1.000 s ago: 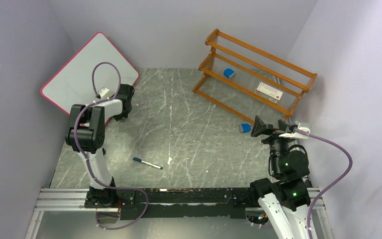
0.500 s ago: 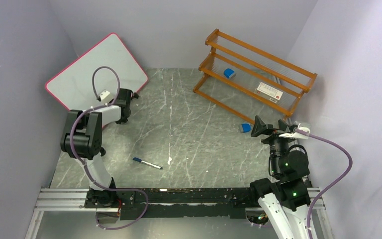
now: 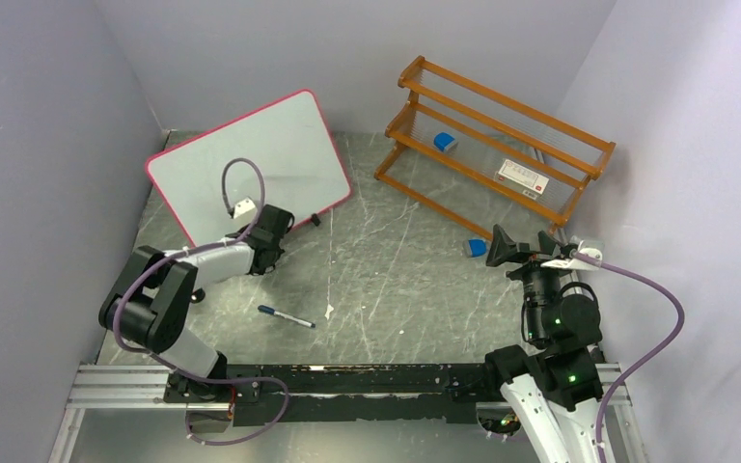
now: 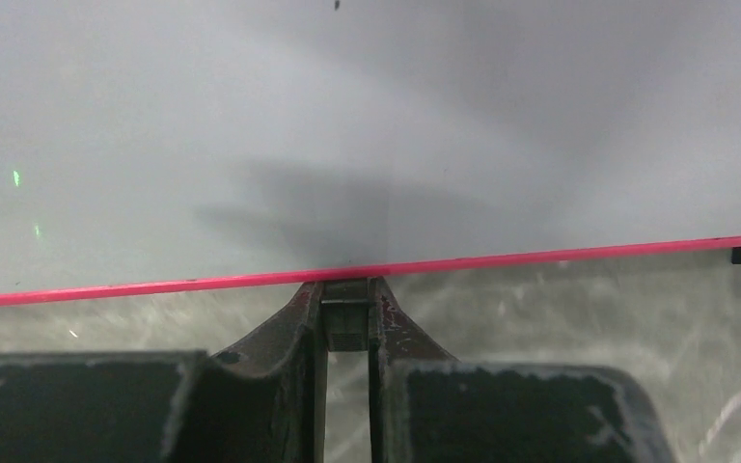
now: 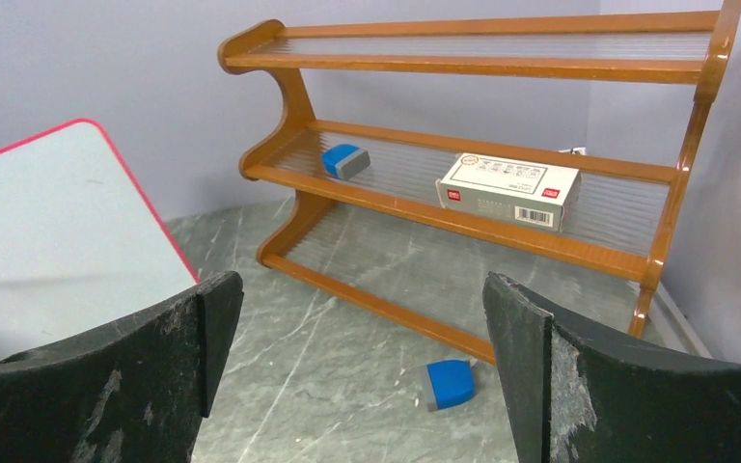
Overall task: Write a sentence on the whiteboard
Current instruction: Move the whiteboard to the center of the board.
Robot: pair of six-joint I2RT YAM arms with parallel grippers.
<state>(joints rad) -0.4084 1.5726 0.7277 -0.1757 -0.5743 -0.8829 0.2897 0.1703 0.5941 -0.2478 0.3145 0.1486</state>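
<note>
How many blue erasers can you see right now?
2. One blue eraser sits on the wooden rack's middle shelf, left of a white box; the other eraser lies on the table by the rack's foot. Others could be hidden behind the whiteboard.

Soft, even light fills the scene. The whiteboard looks hazy up close, a grey shadow on it.

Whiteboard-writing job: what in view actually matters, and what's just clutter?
For the job:
- whiteboard, no writing visible, rim pinched by the left gripper
- blue-capped marker, lying loose on the table

Lying about:
- wooden rack
- blue eraser on its middle shelf
- white box on the same shelf
- second blue eraser on the table by the rack
</note>
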